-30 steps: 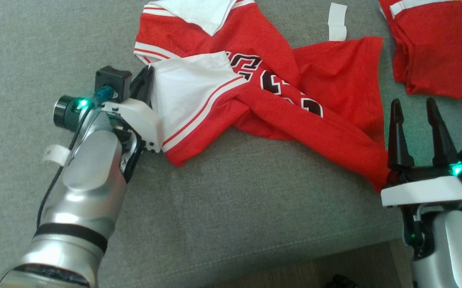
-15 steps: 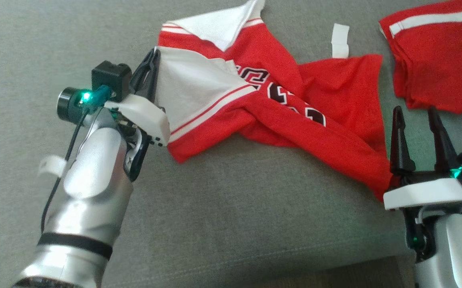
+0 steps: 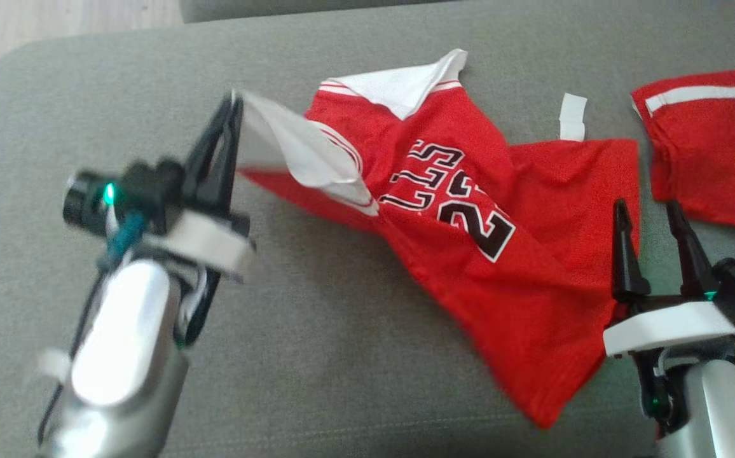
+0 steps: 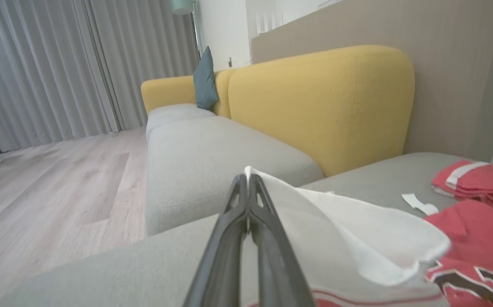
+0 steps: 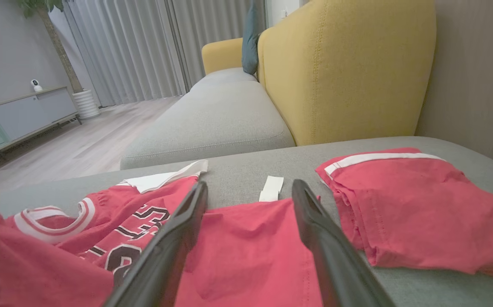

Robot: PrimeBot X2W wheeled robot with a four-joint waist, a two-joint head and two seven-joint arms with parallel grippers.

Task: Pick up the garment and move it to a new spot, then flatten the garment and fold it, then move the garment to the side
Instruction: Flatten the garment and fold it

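Note:
The garment (image 3: 488, 273) is a red jersey with white sleeves and black numerals, spread crumpled on the grey sofa cushion (image 3: 342, 356). My left gripper (image 3: 235, 102) is shut on the edge of one white sleeve (image 4: 357, 230) and holds it raised off the cushion at the jersey's left. In the left wrist view that gripper (image 4: 247, 179) pinches the white cloth at its tips. My right gripper (image 3: 645, 210) stands open over the jersey's right hem. In the right wrist view the red fabric (image 5: 238, 256) lies below and between its spread fingers (image 5: 250, 187).
A second red garment (image 3: 711, 146) with a white stripe lies folded at the right, also seen as a red pile (image 5: 404, 204). A white strip (image 3: 573, 116) lies between the two. A yellow backrest (image 4: 323, 102) rises behind, and wooden floor (image 3: 56, 19) lies beyond the cushion's left edge.
My left gripper has lifted the white sleeve up and leftward, pulling the jersey open so more of the numerals show. The head camera has shifted. The right gripper stays open.

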